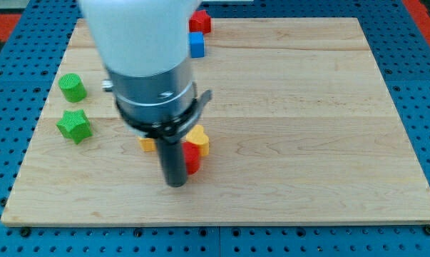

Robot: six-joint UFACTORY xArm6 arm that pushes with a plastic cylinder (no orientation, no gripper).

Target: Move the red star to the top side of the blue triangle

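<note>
My tip (176, 183) rests on the wooden board (307, 143) at the lower middle of the view, touching the left side of a red block (192, 158) whose shape is partly hidden by the rod. A blue block (197, 45) sits near the view's top, just right of the arm's body; its shape is unclear. Another red block (200, 21) lies right above it at the board's top edge. The arm's body hides the board's upper left middle.
A yellow block (198, 137) touches the red block's upper side. Another yellow block (147, 144) peeks out left of the rod. A green round block (73, 87) and a green star (74, 125) sit at the view's left.
</note>
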